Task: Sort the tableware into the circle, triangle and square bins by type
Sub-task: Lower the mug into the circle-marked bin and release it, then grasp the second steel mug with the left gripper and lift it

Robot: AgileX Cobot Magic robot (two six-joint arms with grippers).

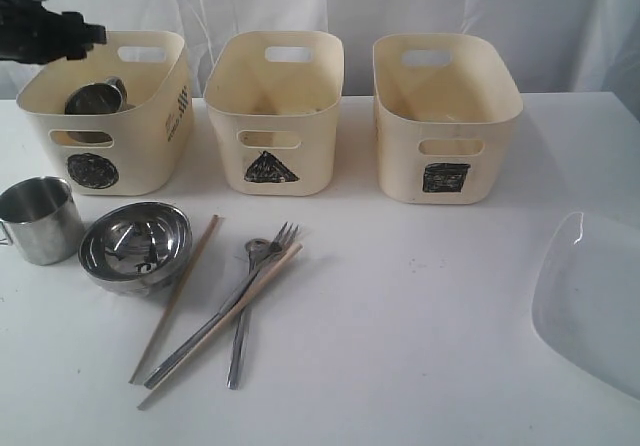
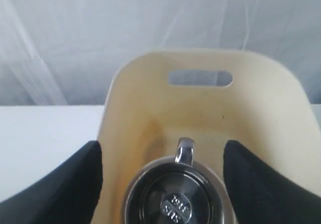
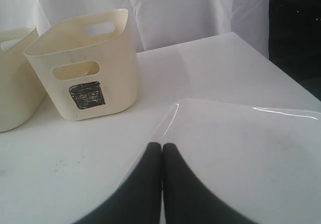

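Tableware and bins as we find them:

- Circle bin [image 1: 100, 116], the left of three cream tubs on the white table [image 1: 420, 306]. It holds one steel mug [image 1: 95, 98], tipped with its mouth toward the front. In the left wrist view the mug's handle points at the bin's far wall.
- Left gripper [image 2: 161, 156], above that bin, fingers [image 2: 75, 184] spread wide either side of the mug and clear of it; nothing is pinched.
- Triangle bin [image 1: 272, 116], the middle tub; we see nothing inside it.
- Square bin [image 1: 445, 116], the right tub; we see nothing inside it.
- Second mug [image 1: 40, 221], upright on the table in front of the circle bin.
- Steel bowl [image 1: 135, 246], just beside the second mug, on its right.
- First chopstick [image 1: 173, 299], lying slantwise just beside the bowl.
- Second chopstick [image 1: 222, 326], lying across the fork [image 1: 284, 237] and the other steel cutlery [image 1: 238, 351] in front of the triangle bin; which piece is spoon or knife we cannot tell.
- White plate [image 1: 590, 306], at the right edge of the table, well apart from the cutlery.
- Right gripper [image 3: 161, 148], fingers pressed together, holding nothing, tips well above the table, short of the plate
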